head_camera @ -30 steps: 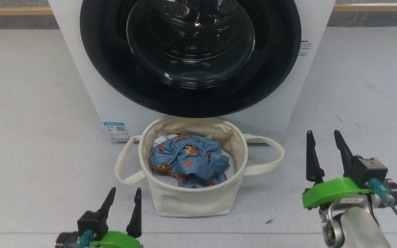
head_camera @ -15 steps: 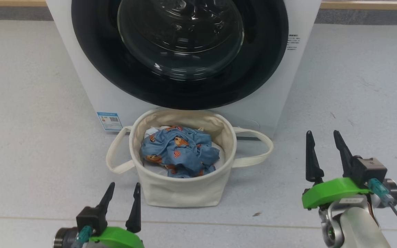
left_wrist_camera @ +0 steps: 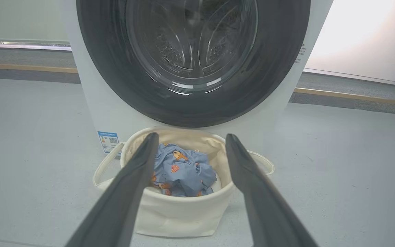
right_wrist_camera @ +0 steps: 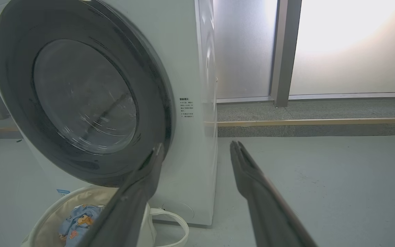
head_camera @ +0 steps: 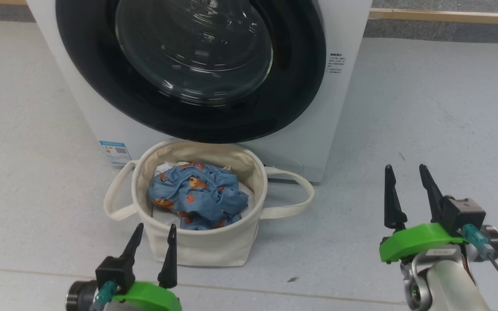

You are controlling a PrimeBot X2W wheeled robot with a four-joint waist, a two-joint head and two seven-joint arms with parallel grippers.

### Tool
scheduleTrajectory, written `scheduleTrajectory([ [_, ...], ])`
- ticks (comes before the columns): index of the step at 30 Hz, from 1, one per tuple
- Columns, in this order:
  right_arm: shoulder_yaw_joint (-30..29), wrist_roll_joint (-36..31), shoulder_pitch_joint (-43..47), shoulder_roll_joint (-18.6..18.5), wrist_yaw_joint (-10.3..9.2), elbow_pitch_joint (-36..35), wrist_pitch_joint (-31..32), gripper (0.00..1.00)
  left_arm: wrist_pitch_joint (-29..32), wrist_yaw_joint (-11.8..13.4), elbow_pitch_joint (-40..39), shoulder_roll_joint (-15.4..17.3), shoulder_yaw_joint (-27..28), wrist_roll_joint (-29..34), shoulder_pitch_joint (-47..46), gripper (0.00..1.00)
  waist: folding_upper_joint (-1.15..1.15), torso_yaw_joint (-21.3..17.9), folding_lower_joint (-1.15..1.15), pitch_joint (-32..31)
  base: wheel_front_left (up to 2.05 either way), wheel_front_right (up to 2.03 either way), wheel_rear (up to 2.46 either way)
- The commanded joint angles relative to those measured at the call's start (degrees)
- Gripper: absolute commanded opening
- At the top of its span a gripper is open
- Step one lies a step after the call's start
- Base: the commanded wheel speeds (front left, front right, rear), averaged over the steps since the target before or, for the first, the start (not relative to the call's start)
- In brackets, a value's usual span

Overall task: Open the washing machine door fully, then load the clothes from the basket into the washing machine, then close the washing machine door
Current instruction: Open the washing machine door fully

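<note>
Grey speckled floor (head_camera: 404, 108). At 7 o'clock, left end effector (head_camera: 156, 225), fingers spread, empty, just before the basket (head_camera: 201, 250). At 4 o'clock, right end effector (head_camera: 405, 166), also spread and empty, well apart from it. In the cream basket: clothes (head_camera: 197, 198), crumpled blue with brown bears, over something white. Behind at 12 o'clock, washing machine (head_camera: 305, 138), door (head_camera: 305, 86) seemingly shut. Blue label sticker (head_camera: 115, 152) at 10 o'clock of the basket, small print (head_camera: 335, 63) beside the door: both unreadable.

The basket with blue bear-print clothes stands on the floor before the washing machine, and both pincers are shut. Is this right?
No: the left pincer and the right pincer are both open, as the head view shows. The basket with the clothes does stand on the floor before the washing machine.
</note>
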Motion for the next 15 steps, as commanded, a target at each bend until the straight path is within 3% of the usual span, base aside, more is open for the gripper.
scheduleTrajectory([
  [1,1.4,0.2,-2.0,-0.3,0.00,-1.5,-0.7,1.00,-0.7,0.1,-1.5,0.8,1.6,0.5,-1.9,1.00,0.00,0.0,0.00,0.0,1.03,0.81,-1.84],
  [8,1.5,0.3,-1.9,-0.3,0.00,-1.4,-0.7,1.00,-0.7,-0.6,-2.5,0.8,1.4,1.7,-1.9,1.00,0.00,0.1,0.00,0.1,0.60,0.60,-1.21],
  [15,0.8,0.3,-1.9,-0.3,0.00,-1.1,-0.7,1.00,-0.7,-0.8,-3.8,0.8,1.7,2.0,-1.3,1.00,0.00,0.0,0.00,0.1,0.10,0.10,-0.19],
])
